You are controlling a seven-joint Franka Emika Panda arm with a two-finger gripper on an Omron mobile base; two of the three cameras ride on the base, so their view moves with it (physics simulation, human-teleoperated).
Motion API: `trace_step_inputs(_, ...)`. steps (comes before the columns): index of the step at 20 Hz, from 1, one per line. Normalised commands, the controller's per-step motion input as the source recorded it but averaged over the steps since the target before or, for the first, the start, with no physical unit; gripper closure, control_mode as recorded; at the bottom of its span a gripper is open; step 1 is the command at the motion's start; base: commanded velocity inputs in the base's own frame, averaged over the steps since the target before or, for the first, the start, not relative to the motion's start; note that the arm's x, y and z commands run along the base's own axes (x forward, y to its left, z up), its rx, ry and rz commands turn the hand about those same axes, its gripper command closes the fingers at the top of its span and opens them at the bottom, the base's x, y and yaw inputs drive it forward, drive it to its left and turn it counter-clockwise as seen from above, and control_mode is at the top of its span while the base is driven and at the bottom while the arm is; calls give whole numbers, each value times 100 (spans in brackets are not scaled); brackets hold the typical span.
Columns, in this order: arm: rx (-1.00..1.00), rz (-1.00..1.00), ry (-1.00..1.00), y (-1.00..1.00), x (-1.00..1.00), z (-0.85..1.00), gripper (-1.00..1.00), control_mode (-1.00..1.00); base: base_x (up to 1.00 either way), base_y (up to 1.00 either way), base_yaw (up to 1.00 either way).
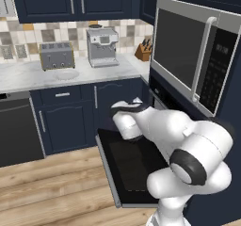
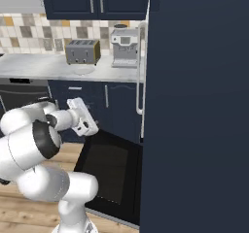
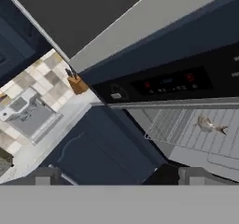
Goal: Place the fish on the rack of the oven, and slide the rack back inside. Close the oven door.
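Rack (image 3: 196, 129) cut off at edge

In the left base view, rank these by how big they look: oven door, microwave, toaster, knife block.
Largest to smallest, as they look:
1. microwave, though nearness to the camera enlarges it
2. oven door, partly hidden by the arm, so ranks 1 and 2 are unsure
3. toaster
4. knife block

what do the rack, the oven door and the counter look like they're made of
The rack: thin silver-grey wires in a grid, apparently bare metal. The oven door: a black panel with a darker, faintly glossy window, probably glass in a metal frame. The counter: pale and mottled, stone-like, perhaps marble; being rendered, that is uncertain.
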Motion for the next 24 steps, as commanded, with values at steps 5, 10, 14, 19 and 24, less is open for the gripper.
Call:
trace_step_inputs(5, -25, 12, 0, 2, -22, 100, -100, -100, 0, 0, 0)
trace_step_inputs(10, -26, 19, 4, 10, -20, 100, -100, -100, 0, 0, 0)
trace_step_inputs(14, -28, 24, 14, 22, -5, 98, -100, -100, 0, 0, 0)
trace_step_inputs(19, -33, 22, 25, 47, 0, 63, -100, -100, 0, 0, 0)
trace_step_inputs(24, -46, 15, 11, 84, 0, 18, -100, -100, 0, 0, 0)
